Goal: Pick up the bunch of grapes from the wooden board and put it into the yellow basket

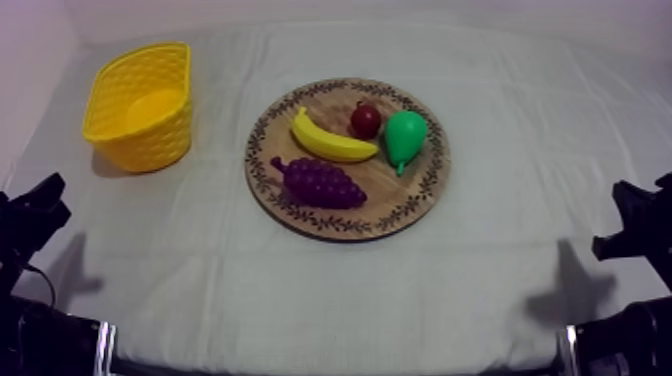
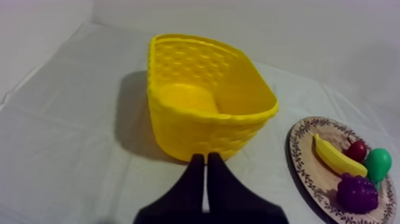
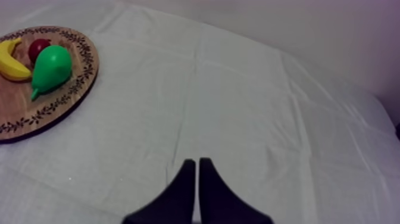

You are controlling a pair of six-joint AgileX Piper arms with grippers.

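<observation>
Left gripper [image 2: 206, 156] was held low at table's left side, fingers pressed together on nothing. Yellow basket [image 1: 155, 143] was seen empty at far left. Bunch of grapes [image 1: 322, 183] was laid on wooden board [image 1: 400, 195], beside banana [image 1: 330, 140]. Right gripper [image 3: 197, 161] was likewise closed, empty. Task was judged unstarted: reach, grasp, lift, transfer and release were left.

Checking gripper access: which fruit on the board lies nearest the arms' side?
The purple bunch of grapes, by the wooden board's front rim; the banana, small red fruit and pear all lie farther back.
</observation>
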